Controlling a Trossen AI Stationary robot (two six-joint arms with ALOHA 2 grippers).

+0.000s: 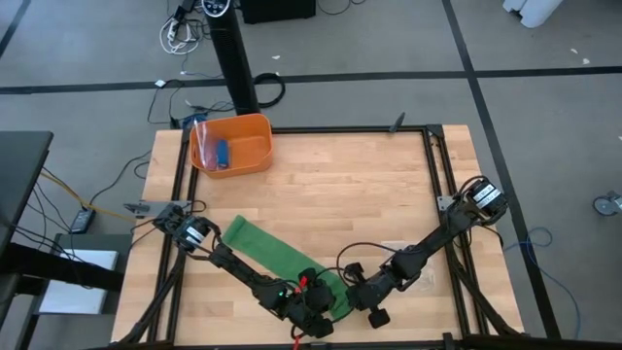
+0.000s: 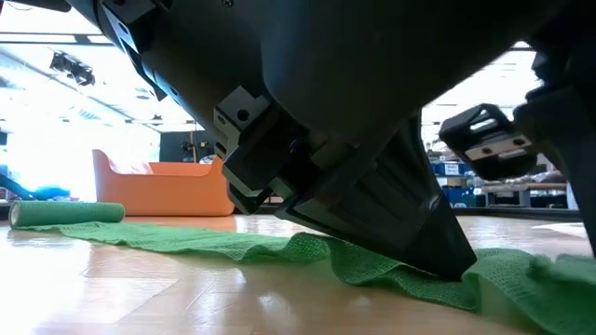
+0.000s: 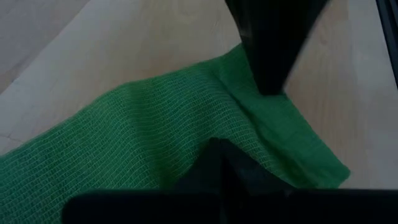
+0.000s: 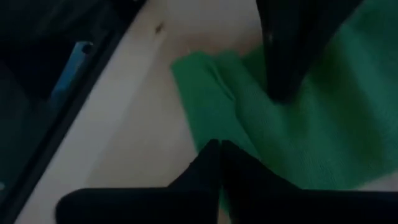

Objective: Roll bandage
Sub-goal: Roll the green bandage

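Both grippers pressed at the bandage's [image 1: 282, 255] near end on the table [image 1: 369, 194]: left gripper [image 1: 313, 316] clenched on fabric, right gripper [image 1: 348, 297] fingers pinched together.

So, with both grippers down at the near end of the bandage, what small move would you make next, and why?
Probably fold the end over with the right gripper to start a roll: the bandage lies flat, and the left gripper presses on it, shut.
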